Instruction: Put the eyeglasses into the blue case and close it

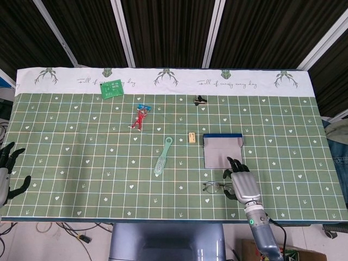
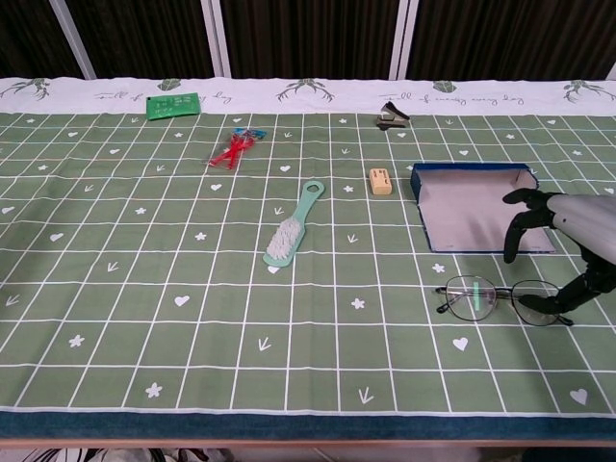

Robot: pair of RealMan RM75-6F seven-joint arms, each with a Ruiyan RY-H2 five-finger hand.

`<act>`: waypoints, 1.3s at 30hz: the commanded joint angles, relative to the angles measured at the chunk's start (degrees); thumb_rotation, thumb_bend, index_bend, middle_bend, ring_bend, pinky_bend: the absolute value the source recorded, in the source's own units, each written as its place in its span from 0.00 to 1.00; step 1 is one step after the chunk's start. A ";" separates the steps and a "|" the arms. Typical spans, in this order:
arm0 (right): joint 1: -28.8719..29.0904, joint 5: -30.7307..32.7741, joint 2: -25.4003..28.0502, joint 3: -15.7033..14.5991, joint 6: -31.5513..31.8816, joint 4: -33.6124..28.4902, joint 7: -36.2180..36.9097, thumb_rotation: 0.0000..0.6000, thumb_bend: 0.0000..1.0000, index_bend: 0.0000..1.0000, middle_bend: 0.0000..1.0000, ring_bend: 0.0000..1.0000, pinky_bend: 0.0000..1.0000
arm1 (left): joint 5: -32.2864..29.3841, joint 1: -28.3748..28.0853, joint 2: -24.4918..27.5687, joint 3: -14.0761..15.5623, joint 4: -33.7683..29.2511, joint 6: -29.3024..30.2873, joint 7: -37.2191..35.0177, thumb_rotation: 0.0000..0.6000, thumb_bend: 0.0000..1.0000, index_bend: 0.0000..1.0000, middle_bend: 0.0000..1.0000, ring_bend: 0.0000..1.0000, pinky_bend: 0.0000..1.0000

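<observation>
Plainly, the right hand [image 2: 563,252] hovered over the right end of the eyeglasses [image 2: 500,300] with fingers spread and curved, grasping nothing, while the left hand [image 1: 7,173] hung released off the table's [image 1: 81,163] left edge. The glasses lay flat just in front of the blue case [image 2: 474,219], which sat open and empty. So nothing looked done: pickup, placing and closing all remained.

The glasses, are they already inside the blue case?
No, the eyeglasses lie on the tablecloth in front of the open blue case, which holds nothing.
</observation>
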 commanded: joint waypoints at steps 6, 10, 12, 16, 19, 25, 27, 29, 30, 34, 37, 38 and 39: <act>0.53 0.77 -1.83 -0.15 -0.08 2.05 0.67 1.00 0.39 0.49 0.08 0.10 0.19 | -0.06 -0.08 -0.03 0.01 0.09 -0.13 0.17 1.00 0.36 0.13 0.00 0.00 0.00; 0.72 0.72 -2.57 -0.37 -0.07 2.73 1.08 1.00 0.40 0.50 0.08 0.10 0.19 | -0.10 -0.06 -0.02 0.00 0.03 -0.07 0.18 1.00 0.36 0.13 0.00 0.00 0.00; 0.87 0.71 -2.90 -0.47 -0.23 3.00 1.32 1.00 0.40 0.51 0.08 0.10 0.19 | -0.06 -0.05 -0.03 0.02 0.06 -0.05 0.20 1.00 0.36 0.13 0.00 0.00 0.00; 1.18 0.61 -3.42 -0.53 -0.26 3.49 1.43 1.00 0.40 0.52 0.08 0.10 0.19 | -0.10 -0.05 -0.04 0.00 0.06 -0.05 0.17 1.00 0.36 0.13 0.00 0.00 0.00; 1.35 0.65 -3.65 -0.55 -0.18 3.67 1.42 1.00 0.40 0.53 0.08 0.10 0.19 | -0.15 -0.08 -0.01 0.02 0.08 -0.13 0.23 1.00 0.36 0.13 0.00 0.00 0.00; 1.55 0.61 -3.81 -0.54 0.10 3.75 1.58 1.00 0.42 0.55 0.08 0.10 0.19 | -0.18 -0.08 -0.01 -0.01 0.05 -0.09 0.23 1.00 0.36 0.13 0.00 0.00 0.00; 1.60 0.63 -3.79 -0.56 0.16 3.75 1.59 1.00 0.43 0.55 0.08 0.10 0.19 | -0.18 -0.07 -0.02 0.00 0.06 -0.07 0.25 1.00 0.36 0.13 0.00 0.00 0.00; 1.65 0.61 -3.75 -0.60 0.29 3.67 1.62 1.00 0.44 0.56 0.08 0.10 0.19 | -0.16 -0.08 -0.03 0.04 0.08 -0.10 0.31 1.00 0.36 0.13 0.00 0.00 0.00; 1.68 0.58 -3.70 -0.65 0.34 3.61 1.62 1.00 0.45 0.56 0.08 0.10 0.19 | -0.15 -0.09 -0.04 0.04 0.07 -0.10 0.34 1.00 0.36 0.13 0.00 0.00 0.00; 1.83 0.86 -3.61 -0.78 0.25 3.50 1.67 1.00 0.45 0.56 0.08 0.10 0.19 | -0.26 -0.08 -0.04 0.04 0.02 -0.11 0.47 1.00 0.36 0.13 0.00 0.00 0.00; 2.00 1.18 -3.67 -0.83 0.06 3.63 1.72 1.00 0.45 0.56 0.08 0.10 0.19 | -0.39 -0.08 -0.01 0.04 -0.02 -0.17 0.59 1.00 0.36 0.13 0.00 0.00 0.00; 2.05 1.27 -3.68 -0.86 -0.01 3.64 1.75 1.00 0.45 0.56 0.08 0.10 0.19 | -0.39 -0.09 -0.01 0.03 -0.04 -0.16 0.61 1.00 0.36 0.13 0.00 0.00 0.00; 2.10 1.34 -3.69 -0.88 -0.04 3.66 1.77 1.00 0.46 0.56 0.08 0.10 0.19 | -0.41 -0.10 -0.01 0.03 -0.05 -0.17 0.63 1.00 0.36 0.13 0.00 0.00 0.00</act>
